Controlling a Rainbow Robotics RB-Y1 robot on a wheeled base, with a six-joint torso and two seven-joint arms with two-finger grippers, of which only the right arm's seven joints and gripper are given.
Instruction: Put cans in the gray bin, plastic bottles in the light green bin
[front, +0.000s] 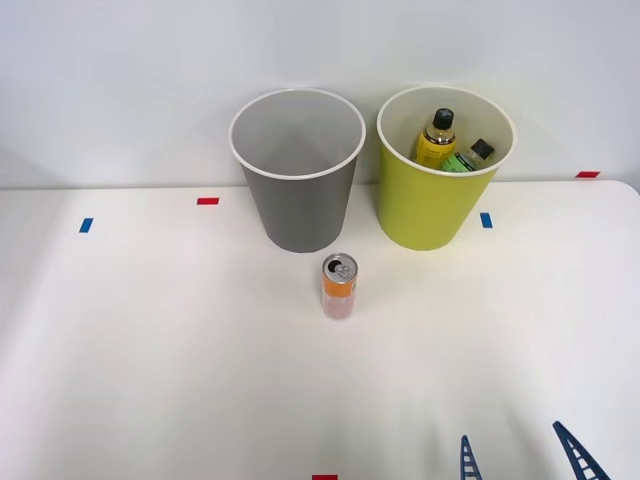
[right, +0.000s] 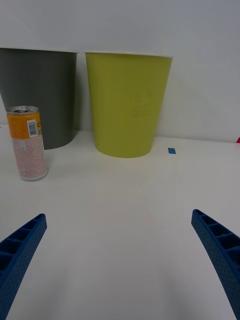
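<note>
Your right gripper hangs wide open, empty, low over the table; can stands upright ahead and leftward, just before the gray bin.

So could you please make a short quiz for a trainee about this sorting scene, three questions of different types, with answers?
1. True or false: the gray bin holds a bottle.
2. How many plastic bottles are in the light green bin?
3. The orange can stands: A) in a bin, B) upright on the table, C) in the right gripper.

Key: 1 false; 2 two; 3 B.
</note>
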